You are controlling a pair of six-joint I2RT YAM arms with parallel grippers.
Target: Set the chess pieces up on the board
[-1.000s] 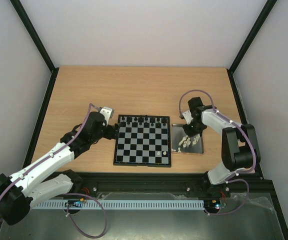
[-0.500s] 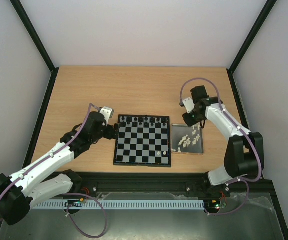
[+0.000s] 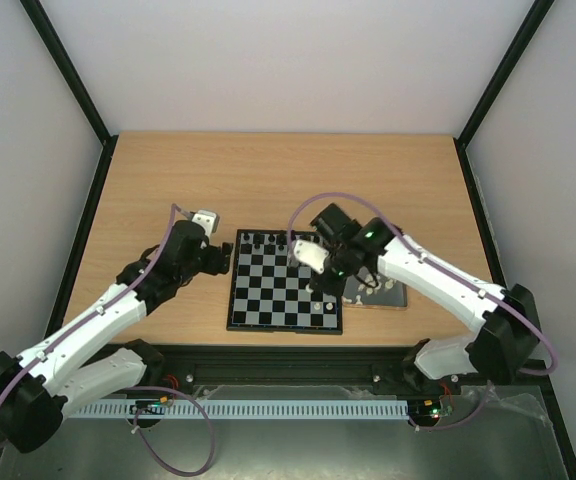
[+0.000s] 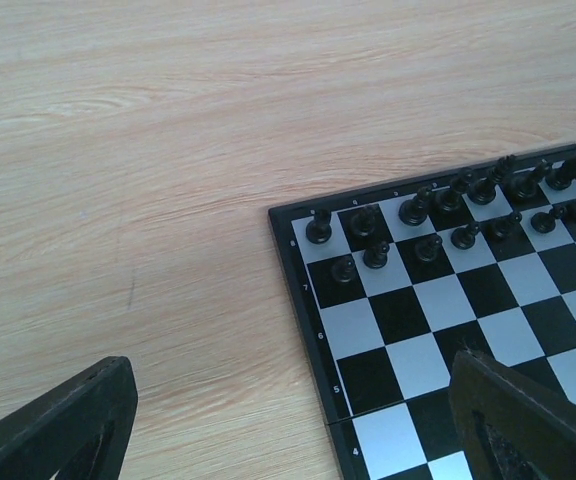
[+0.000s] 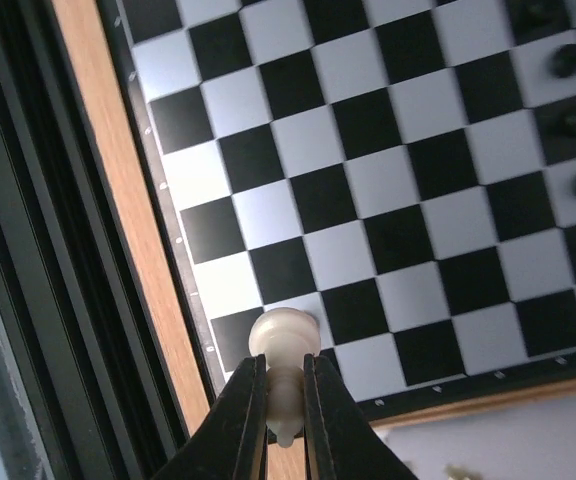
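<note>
The board (image 3: pixel 268 300) lies mid-table, with black figures (image 3: pixel 283 240) along its far rows. My right gripper (image 3: pixel 320 283) hangs over the board's near right part. In the right wrist view it (image 5: pixel 285 375) is shut on the stem of one cream-white chess piece (image 5: pixel 284 335), above the squares at the near right corner. More chess pieces (image 3: pixel 368 290) lie in the metal tray (image 3: pixel 393 303) right of the board, partly hidden by the right arm. My left gripper (image 3: pixel 223 258) stays at the board's far left edge; its fingers (image 4: pixel 58 420) stand wide open and empty.
A black frame rail (image 5: pixel 28 250) runs along the table's near edge just beyond the board. Bare wooden tabletop (image 4: pixel 168 150) stretches left of and behind the board. Black figures (image 4: pixel 448 200) fill the far two rows.
The right arm has swung left from above the tray to over the board, carrying a cream-white piece. The left arm has barely moved.
</note>
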